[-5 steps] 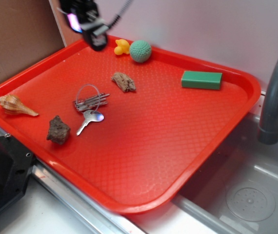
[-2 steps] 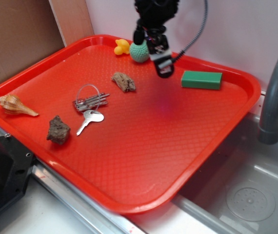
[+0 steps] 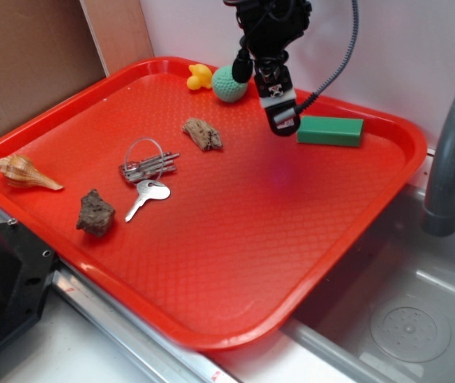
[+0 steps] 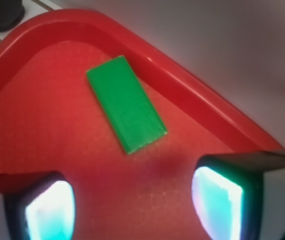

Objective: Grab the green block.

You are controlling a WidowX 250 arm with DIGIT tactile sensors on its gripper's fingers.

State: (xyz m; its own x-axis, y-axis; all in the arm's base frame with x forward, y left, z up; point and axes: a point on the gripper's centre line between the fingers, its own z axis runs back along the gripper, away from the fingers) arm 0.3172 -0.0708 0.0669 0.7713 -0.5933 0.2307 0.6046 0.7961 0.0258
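Gripper (image 3: 283, 126) hangs over the far part of the red tray (image 3: 235, 263), just left of the green block (image 3: 330, 130) — fingers spread, nothing between them

The green block lies flat on the tray floor near the far right rim, close to the white wall; in the wrist view it (image 4: 126, 110) sits ahead of the two fingertips (image 4: 216, 201), untouched, with open tray surface between block and pads. The pale-green ball (image 3: 227, 83) rests behind the arm at the far rim, with a small yellow toy (image 3: 199, 76) just beside it. Further left on the tray lie a piece of bark (image 3: 203, 133), a bunch of keys (image 3: 148, 177), a dark rock (image 3: 95, 212) and a seashell (image 3: 25, 171) — all well apart from the block. A grey faucet (image 3: 451, 152) stands over the sink to the right
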